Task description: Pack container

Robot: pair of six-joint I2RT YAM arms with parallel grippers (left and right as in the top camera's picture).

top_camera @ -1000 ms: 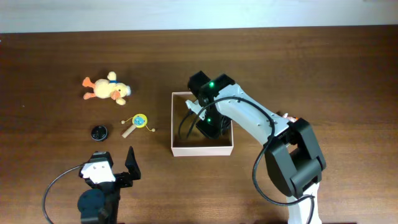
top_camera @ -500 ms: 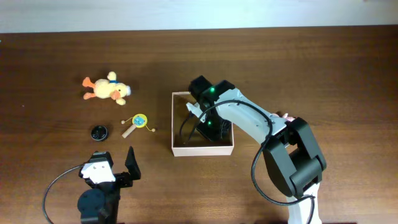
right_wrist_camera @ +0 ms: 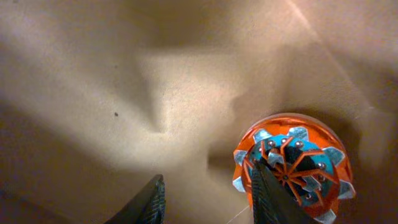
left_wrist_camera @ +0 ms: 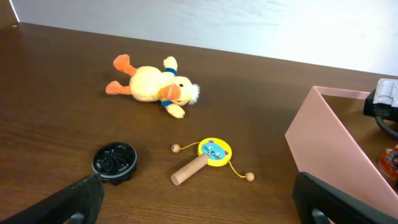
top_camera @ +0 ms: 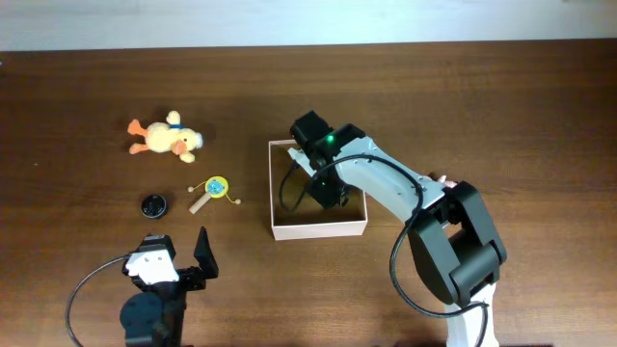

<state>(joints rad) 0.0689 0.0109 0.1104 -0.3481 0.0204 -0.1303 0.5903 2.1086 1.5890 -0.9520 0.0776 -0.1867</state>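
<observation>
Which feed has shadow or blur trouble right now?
Right wrist: uneven light, a bright patch on the container floor with dark shadow round it; pincer fingers soft-edged, orange toy sharp. Left wrist: crisp, plush duck clear. Overhead: even light, right arm hides part of the container.

From above, the light is even and the picture sharp. The dark surface [top_camera: 501, 106] shows a mild sheen and short, soft shadows. In the left wrist view the far background is washed out and the left hand [left_wrist_camera: 199, 193] at the near edge is blurred. Inside the box [right_wrist_camera: 124, 93] the light is warm and dim, with one bright central patch and shadowed corners. The right hand [right_wrist_camera: 208, 199] is a soft, dark silhouette.
</observation>
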